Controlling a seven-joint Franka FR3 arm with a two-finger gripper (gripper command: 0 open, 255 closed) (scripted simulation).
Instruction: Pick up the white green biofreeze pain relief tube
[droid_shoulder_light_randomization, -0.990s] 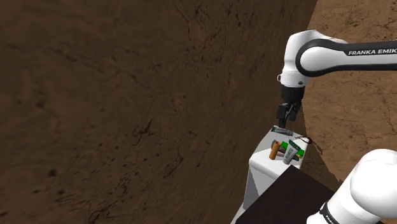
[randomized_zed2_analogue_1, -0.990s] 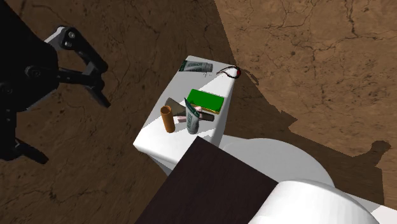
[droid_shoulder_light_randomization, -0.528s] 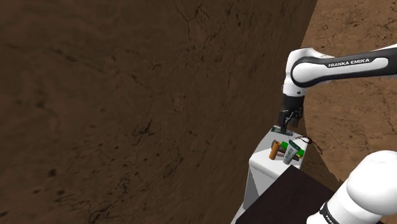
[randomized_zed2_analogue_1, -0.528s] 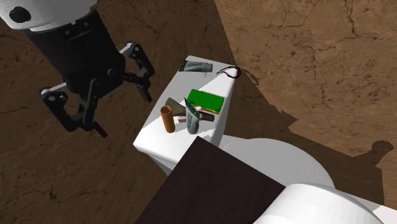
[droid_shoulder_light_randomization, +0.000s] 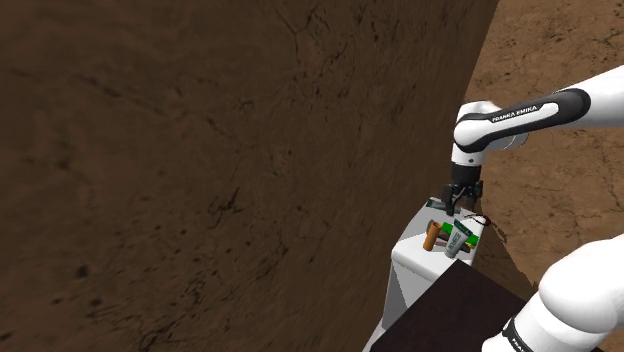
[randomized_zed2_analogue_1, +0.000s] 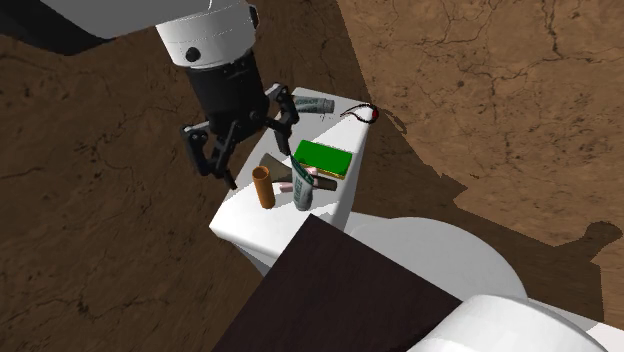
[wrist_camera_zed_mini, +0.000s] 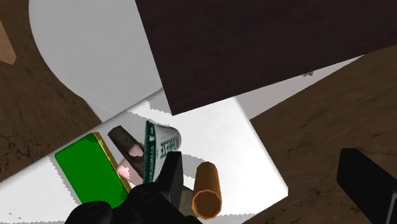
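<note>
Currently: my gripper (randomized_zed2_analogue_1: 248, 155), wide open and empty, upper left of the white-green tube (randomized_zed2_analogue_1: 303, 189). Likely risk: I clip the brown cylinder (randomized_zed2_analogue_1: 263, 187) or green box (randomized_zed2_analogue_1: 323, 158) crowding it.

A flat green box (randomized_zed2_analogue_1: 322, 158) lies on the white worktop (randomized_zed2_analogue_1: 236, 216). A brown cylinder (randomized_zed2_analogue_1: 263, 188) sits near it, not touching. A mottled brown wall (droid_shoulder_light_randomization: 200, 150) stands beside the worktop.
</note>
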